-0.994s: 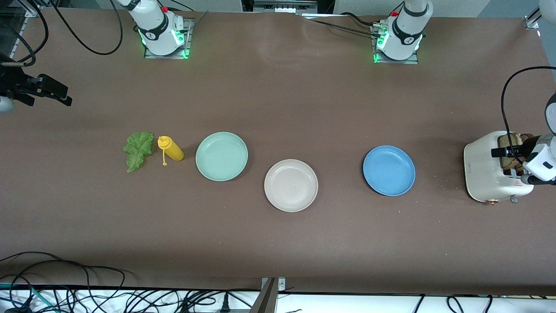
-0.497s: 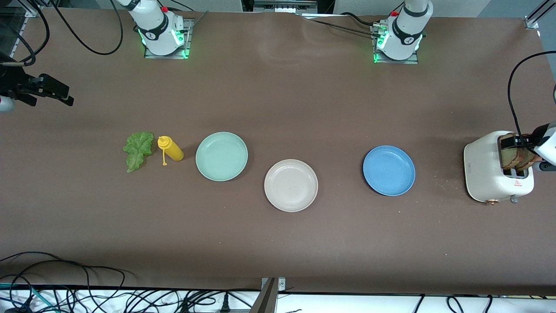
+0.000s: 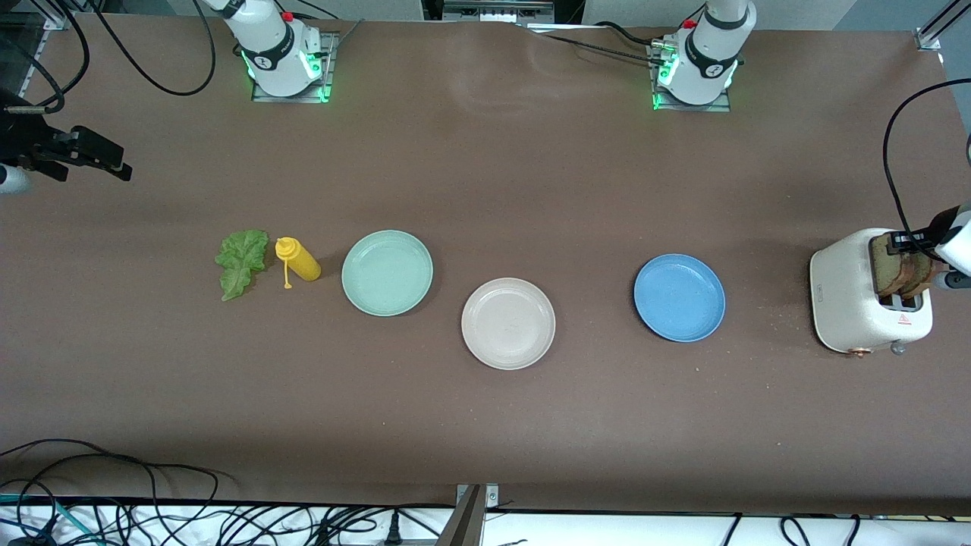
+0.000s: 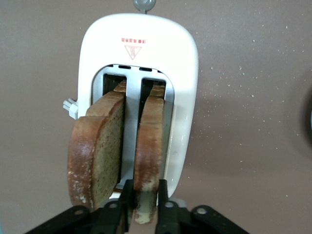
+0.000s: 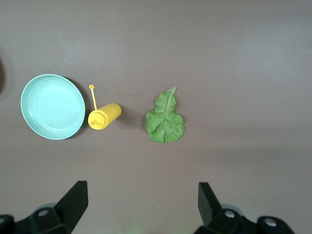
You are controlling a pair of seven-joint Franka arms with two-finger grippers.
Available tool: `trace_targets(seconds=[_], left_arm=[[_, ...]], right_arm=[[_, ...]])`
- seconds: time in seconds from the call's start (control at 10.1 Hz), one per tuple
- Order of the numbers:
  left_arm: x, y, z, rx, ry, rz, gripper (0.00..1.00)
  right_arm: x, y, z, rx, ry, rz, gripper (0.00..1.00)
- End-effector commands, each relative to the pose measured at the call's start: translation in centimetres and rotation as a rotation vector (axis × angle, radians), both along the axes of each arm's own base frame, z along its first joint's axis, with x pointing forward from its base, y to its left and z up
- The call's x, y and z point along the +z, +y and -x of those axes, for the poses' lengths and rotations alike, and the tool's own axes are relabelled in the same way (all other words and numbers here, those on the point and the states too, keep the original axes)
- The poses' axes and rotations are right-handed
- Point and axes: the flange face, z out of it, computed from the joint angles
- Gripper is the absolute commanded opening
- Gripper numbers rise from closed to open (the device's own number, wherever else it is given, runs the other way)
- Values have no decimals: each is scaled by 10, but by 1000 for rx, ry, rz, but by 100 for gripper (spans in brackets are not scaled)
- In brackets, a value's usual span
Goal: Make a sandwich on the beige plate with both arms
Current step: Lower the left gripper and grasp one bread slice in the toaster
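Two brown bread slices stand upright in the white toaster (image 3: 842, 296) at the left arm's end of the table. My left gripper (image 4: 145, 204) is over the toaster (image 4: 141, 34), shut on the top edge of one slice (image 4: 151, 141). The other slice (image 4: 97, 156) stands free in the slot beside it. In the front view the left gripper (image 3: 914, 241) sits on the bread (image 3: 895, 269). The beige plate (image 3: 508, 324) lies bare mid-table. The lettuce leaf (image 3: 241, 262) (image 5: 165, 119) lies flat toward the right arm's end. My right gripper (image 3: 98, 158) (image 5: 141, 190) hangs open and holds nothing.
A yellow squeeze bottle (image 3: 300, 262) (image 5: 105, 116) lies on its side between the lettuce and a mint-green plate (image 3: 387, 273) (image 5: 52, 106). A blue plate (image 3: 679, 297) sits between the beige plate and the toaster. Cables run along the table's near edge.
The left gripper's jaws have closed from wide open onto one bread slice in the toaster, and its wrist has shifted over the toaster. The right gripper has barely moved.
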Motion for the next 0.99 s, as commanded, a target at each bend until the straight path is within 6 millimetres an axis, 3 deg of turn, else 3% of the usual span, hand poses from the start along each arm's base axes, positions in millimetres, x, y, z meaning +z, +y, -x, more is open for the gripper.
trace_targets(seconds=[0.0,0.2,0.4,0.6,0.79,0.89], left_arm=[[3,1,9,-7,-35,23,0],[4,1,8,-6,-36,22,0],[19,2,3,-16,-55,16,0],[61,4,-6,-61,-109,82,0],[123,5,-12,-84,-103,112,0],[148,-6,-15,-76,-105,149,0]], right_arm=[[8,3,2,-8,-3,-22,100],[9,5,1,-8,-8,-38,100],[9,5,1,-8,-7,-39,100],[9,5,2,-8,-4,-40,100],[9,5,2,-8,-4,-40,100],[9,6,2,-8,-4,-42,100]])
